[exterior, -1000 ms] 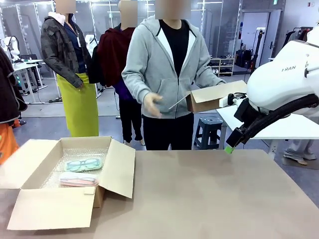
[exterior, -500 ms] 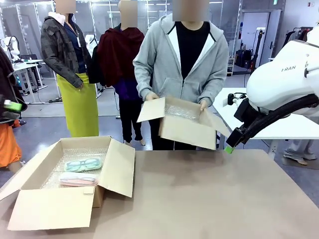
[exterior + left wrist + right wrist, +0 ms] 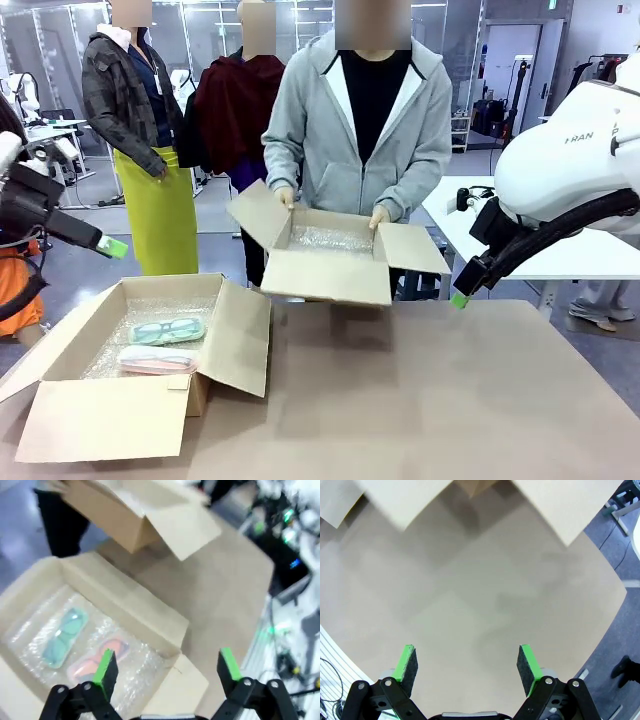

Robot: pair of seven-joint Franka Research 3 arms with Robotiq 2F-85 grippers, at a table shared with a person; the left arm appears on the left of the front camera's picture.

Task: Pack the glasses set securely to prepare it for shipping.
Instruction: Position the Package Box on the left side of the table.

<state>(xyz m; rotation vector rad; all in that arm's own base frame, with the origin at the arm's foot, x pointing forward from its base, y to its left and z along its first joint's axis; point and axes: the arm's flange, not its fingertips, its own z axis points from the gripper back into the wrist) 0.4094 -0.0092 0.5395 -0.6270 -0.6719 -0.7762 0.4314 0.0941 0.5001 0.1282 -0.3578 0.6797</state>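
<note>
Tabletop carton (image 3: 140, 400) holds mint-green case (image 3: 167, 330) and pink case (image 3: 158, 360); both jaws gape empty.

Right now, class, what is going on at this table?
A person across the table holds a second open cardboard box just above the table. The mint-green case and the pink case lie side by side on bubble wrap in the open box on the table. The left gripper and the right gripper are open and empty.
</note>
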